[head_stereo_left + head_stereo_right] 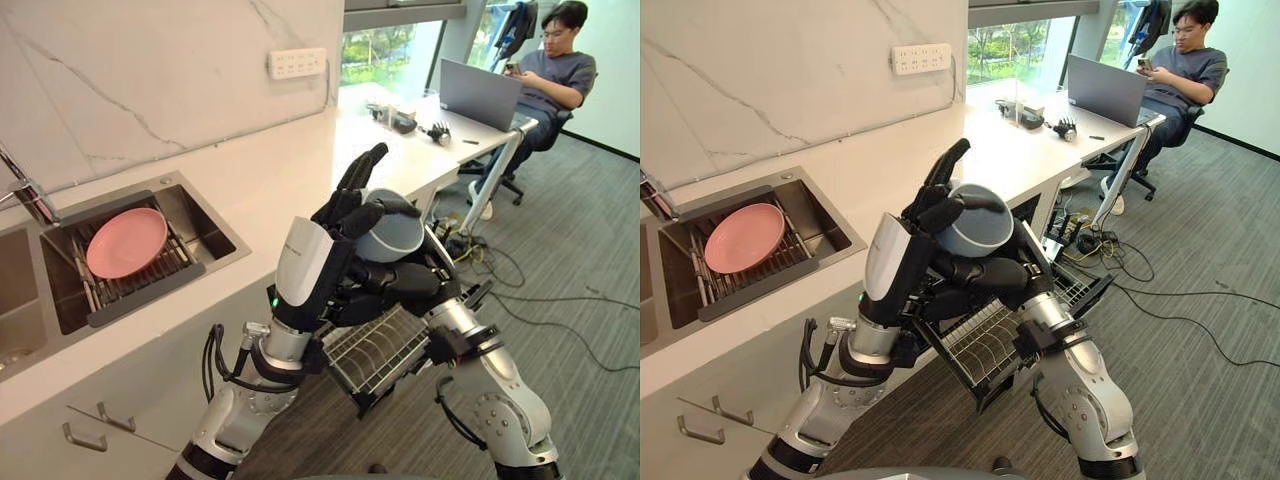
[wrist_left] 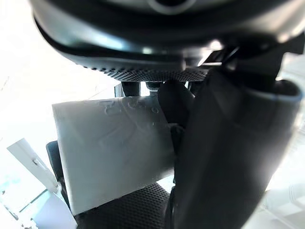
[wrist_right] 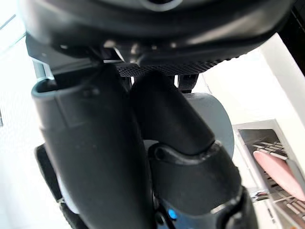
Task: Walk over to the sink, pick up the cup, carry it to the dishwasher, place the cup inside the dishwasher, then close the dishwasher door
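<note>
Plainly, the move ahead turns on one relation: the cup (image 1: 395, 238) hangs at the centre of the frame, and the dishwasher rack (image 1: 380, 350) lies directly below it, pulled out from under the counter (image 1: 270, 190) towards the lower right. From where it is held, the way to the rack is down.

The cup is grey and sits roughly upright, with its mouth towards the top of the frame. It is well clear of the sink (image 1: 205, 228) at the left, where a pink plate (image 1: 125, 243) rests on a grid.

The left hand (image 1: 310, 265) comes up from the lower left and is opening on the cup, curled over its rim on the near side. One finger stands straight up past the rim. The right hand (image 1: 400, 285) comes in from the lower right and lies just under the cup, between it and the rack. It has just closed on the cup.

The right hand is the nearer of the two to the rack. As I judge it, the cup is being passed from the left hand to the right and the placing is the next step. The cup will probably need tipping as it goes down, so that it settles among the wires and does not perch on them.
</note>
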`<state>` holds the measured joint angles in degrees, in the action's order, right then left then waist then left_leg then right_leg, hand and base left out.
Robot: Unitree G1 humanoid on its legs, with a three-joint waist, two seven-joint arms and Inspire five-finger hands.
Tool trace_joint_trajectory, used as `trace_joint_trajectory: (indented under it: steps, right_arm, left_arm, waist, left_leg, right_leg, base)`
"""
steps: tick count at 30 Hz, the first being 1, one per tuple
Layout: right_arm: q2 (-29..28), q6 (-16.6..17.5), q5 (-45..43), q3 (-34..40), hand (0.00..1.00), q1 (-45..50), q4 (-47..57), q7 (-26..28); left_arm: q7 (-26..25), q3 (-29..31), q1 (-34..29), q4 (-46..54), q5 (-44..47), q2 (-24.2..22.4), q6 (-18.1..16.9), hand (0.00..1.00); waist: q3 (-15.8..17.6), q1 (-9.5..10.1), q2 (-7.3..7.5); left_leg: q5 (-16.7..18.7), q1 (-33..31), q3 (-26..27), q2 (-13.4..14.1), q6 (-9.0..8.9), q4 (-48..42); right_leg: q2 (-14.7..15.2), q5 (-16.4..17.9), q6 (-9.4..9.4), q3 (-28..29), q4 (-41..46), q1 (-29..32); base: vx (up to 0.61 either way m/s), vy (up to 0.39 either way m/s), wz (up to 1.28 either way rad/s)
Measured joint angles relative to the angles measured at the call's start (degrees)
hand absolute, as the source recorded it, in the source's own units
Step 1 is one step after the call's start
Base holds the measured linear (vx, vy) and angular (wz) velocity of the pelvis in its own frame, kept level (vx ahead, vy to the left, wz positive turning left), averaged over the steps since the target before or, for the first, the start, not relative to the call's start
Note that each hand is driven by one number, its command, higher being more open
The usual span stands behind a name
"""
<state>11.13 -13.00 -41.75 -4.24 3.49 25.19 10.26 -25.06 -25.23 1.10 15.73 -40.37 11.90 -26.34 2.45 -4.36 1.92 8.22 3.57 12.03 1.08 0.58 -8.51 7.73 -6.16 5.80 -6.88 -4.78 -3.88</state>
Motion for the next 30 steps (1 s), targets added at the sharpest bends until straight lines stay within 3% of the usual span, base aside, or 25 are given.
trace_joint_trajectory:
  steps: [7, 15, 22, 30]
  right_arm:
    - [-1.37, 0.16, -6.13, 0.31, 0.0, 0.0, -1.81, 1.15]
    - [-4.52, 0.28, -6.61, 1.59, 0.0, 0.07, -2.36, 0.92]
    - [-7.08, 6.34, -3.42, 8.09, 0.0, 1.1, -4.55, -3.85]
    - [-7.09, 8.49, -3.08, 11.65, 0.0, 1.96, -4.67, -5.87]
  left_arm:
    - [0.17, -0.08, 0.0, 0.28, 0.96, 0.0, -0.16, 1.0]
    - [0.16, 1.03, -0.09, 0.27, 1.27, -0.73, -1.08, 1.0]
    - [-1.2, 5.32, -0.57, 0.62, 8.8, -4.44, -2.1, 1.0]
    - [-2.29, 8.96, -2.36, 2.88, 14.32, -5.04, -1.98, 1.0]
  waist:
    - [-0.52, -0.02, 0.52]
    - [-0.52, -0.14, 0.53]
    - [-0.51, -0.08, 0.56]
    - [-0.48, -0.53, 0.6]
  left_leg:
    - [-0.35, 0.19, -0.04, -0.04, -0.02, 0.55]
    - [-1.53, 0.82, -0.48, -0.05, -0.27, 2.64]
    - [-2.01, 1.85, -0.39, -0.06, -0.37, 4.11]
    - [-2.09, 2.04, -0.24, -0.05, -0.38, 4.44]
  right_leg:
    - [0.01, 0.03, -0.04, -0.18, 0.0, -0.01]
    - [-0.18, 0.28, -0.39, -1.1, 0.0, 0.05]
    - [-0.28, 0.28, -0.38, -1.6, 0.0, -0.42]
    - [-0.32, 0.28, -0.37, -1.59, -0.01, -0.41]
  base:
    - [0.0, 0.0, 0.0]
    - [-0.01, -0.019, 0.03]
    - [0.0, -0.009, 0.0]
    - [0.0, -0.002, 0.0]
